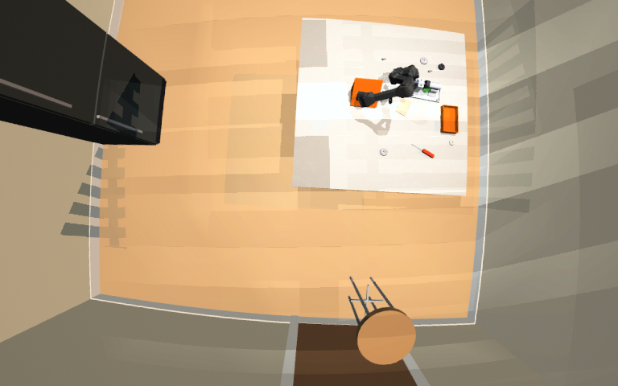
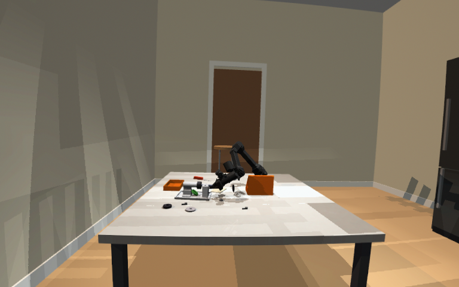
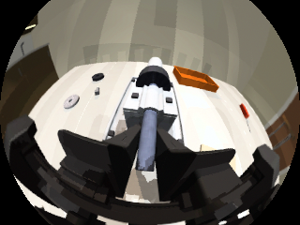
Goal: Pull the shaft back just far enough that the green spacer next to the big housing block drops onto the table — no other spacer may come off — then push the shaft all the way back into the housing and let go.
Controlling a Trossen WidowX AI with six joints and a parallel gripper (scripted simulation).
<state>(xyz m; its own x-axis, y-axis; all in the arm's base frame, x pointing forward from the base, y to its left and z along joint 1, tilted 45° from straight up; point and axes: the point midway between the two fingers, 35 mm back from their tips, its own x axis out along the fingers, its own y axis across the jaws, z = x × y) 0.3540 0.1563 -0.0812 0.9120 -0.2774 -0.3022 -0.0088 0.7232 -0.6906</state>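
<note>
And the pincer [image 1: 416, 84] [image 2: 210, 185] [image 3: 148, 127] is clamped on the shaft [image 3: 147, 141], rigid-looking, probably slick; that protruding end suits a firm, straight grip!

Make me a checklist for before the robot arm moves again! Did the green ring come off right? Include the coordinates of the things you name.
1. Gripper [image 1: 417, 83] [image 2: 211, 186] [image 3: 148, 127] shut on the shaft [image 3: 147, 136]: ok.
2. Green spacer [image 1: 426, 89] [image 2: 194, 192] off the shaft: ok, it leans below it.
3. Green spacer touching the table itself: cannot tell.
4. Black ring [image 1: 426, 84] [image 2: 199, 185] [image 3: 154, 76] kept on the shaft: ok.
5. Shaft all the way into the housing [image 1: 436, 84] [image 2: 186, 192]: cannot tell.
6. Shaft let go: not ok, the fingers grip it.
</note>
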